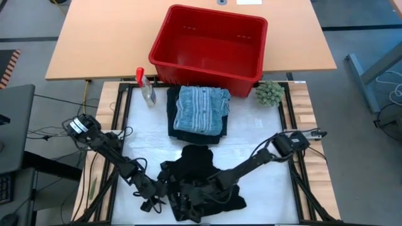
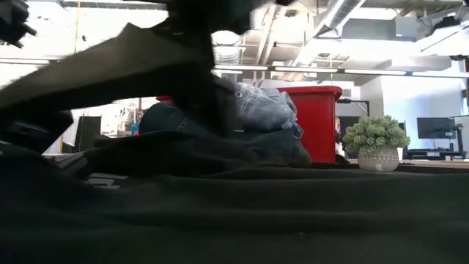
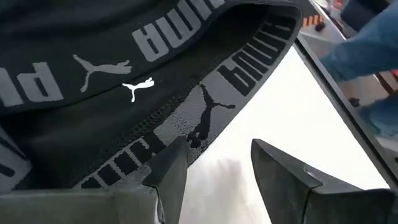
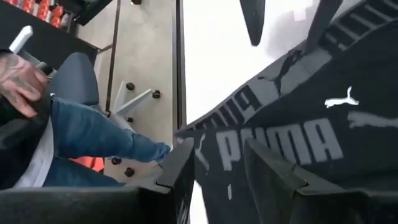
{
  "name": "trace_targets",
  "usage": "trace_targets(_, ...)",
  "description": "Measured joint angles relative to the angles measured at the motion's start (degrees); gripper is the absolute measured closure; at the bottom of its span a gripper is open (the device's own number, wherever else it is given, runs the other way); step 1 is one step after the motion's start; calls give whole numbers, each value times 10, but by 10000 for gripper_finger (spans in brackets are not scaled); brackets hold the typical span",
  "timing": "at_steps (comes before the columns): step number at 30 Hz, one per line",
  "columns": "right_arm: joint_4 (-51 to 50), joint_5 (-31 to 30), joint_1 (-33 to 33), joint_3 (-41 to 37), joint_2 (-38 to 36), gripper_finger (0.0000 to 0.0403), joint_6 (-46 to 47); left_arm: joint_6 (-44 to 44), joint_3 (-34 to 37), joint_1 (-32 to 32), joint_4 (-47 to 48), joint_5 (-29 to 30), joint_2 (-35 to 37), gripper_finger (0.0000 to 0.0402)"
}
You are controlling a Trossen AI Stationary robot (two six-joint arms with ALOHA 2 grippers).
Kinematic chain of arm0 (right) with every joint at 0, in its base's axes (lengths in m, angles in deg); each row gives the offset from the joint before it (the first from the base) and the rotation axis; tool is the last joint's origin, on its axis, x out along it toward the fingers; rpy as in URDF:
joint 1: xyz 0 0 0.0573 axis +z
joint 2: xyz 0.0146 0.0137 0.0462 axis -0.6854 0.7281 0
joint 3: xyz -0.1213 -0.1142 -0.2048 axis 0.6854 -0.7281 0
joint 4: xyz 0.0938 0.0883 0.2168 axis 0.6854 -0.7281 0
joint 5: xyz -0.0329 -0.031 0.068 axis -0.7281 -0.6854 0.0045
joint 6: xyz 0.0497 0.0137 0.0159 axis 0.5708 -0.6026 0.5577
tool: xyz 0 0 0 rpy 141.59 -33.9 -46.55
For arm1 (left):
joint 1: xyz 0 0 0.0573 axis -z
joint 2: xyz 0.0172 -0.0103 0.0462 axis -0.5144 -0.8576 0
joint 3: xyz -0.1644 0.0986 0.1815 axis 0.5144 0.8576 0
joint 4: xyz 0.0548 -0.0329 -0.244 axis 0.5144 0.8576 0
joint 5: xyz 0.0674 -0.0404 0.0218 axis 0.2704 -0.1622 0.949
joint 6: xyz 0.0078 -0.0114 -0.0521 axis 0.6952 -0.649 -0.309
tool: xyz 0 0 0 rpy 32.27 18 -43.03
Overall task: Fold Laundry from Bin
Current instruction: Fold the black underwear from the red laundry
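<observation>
Black garment (image 1: 201, 179) (waistband edge) lies between parted left gripper (image 3: 214, 165) and parted right gripper (image 4: 217, 163).

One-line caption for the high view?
Both arms work a black garment at the table's near edge; folded stack sits before the empty red bin.

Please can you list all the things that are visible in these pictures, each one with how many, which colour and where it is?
bin: one, bright red, far side of the table, nothing visible inside.
folded clothes: one pile, faded blue piece on a dark one, table middle, before the bin.
black garment: one, black with grey lettered bands, near edge.
spray bottle: one, clear with red top, left of the pile.
small plant: one, green, right of the pile.
person: one, blue jeans, seated beyond the table.
left gripper: fingers apart, at the garment's band.
right gripper: fingers apart, over the garment.
</observation>
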Motion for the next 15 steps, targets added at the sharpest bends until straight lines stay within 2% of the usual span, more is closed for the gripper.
trace_targets(7,-22,-29,9,52,34,238,9,30,1,1,4,-16,0,235)
trace_targets(15,-33,-46,18,52,35,239,-7,33,1,-1,2,-18,-1,235)
